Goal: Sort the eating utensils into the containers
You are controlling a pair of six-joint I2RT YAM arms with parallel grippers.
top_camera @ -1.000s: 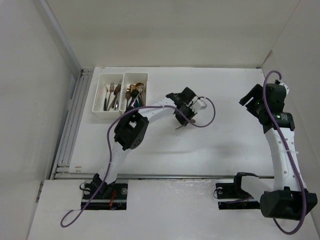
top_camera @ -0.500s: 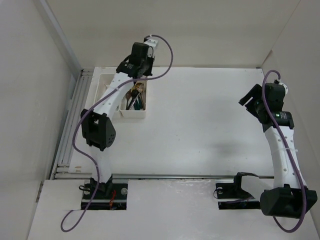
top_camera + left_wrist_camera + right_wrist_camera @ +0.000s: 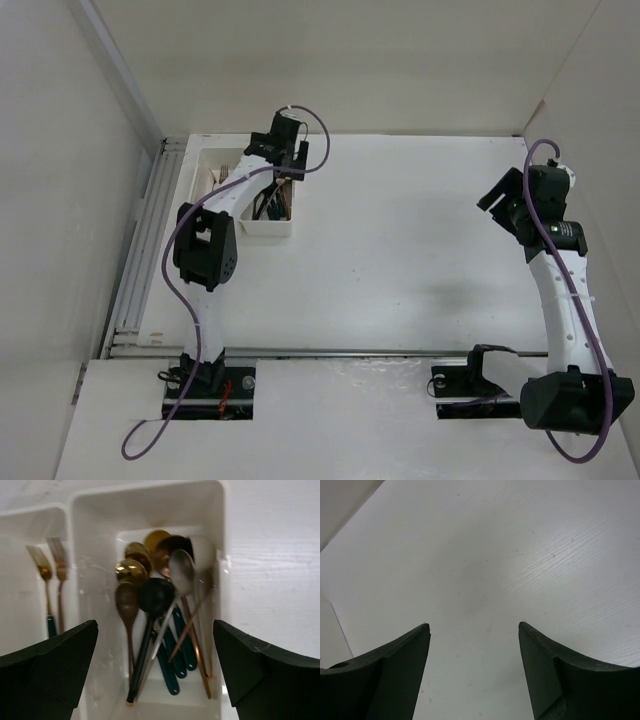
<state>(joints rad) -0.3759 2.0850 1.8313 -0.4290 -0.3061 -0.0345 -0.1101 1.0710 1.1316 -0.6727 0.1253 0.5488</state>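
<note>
Hovering over the two joined white trays at the far-left of the worktop [image 3: 400, 250], the left pincer [image 3: 289, 172] points down at the right tray [image 3: 266, 229] in the top view. The left tray [image 3: 203, 170] sits just to that pincer's left, partly hidden by the arm. A dark bunch of spoons [image 3: 272, 205] shows in the right tray, right under the pincer and on its near side. The right pincer [image 3: 497, 194] is well apart, on the far-right side of the worktop, with nothing near it. Neither pincer's state can be read from up here.

Left wrist view: left pincer [image 3: 155, 625] released, its fingers [image 3: 55, 665] spread wide at the two bottom corners, nothing held. Straight ahead between them lies the right tray [image 3: 150, 491] with the spoons [image 3: 160, 605] piled inside, bowls away from the pincer, handles toward it and crossing. Gold, copper, black and silver bowls; teal, black and copper handles. Beyond the left finger, the left tray [image 3: 35, 520] holds two forks [image 3: 52, 575], gold heads, at least one teal handle. Bare worktop [image 3: 275, 580] to the pincer's right.

Right wrist view: right pincer [image 3: 472, 626] released, fingers [image 3: 385, 675] wide apart, holding nothing. Only worktop [image 3: 520, 555] ahead of it; no utensil or tray in this view.
</note>
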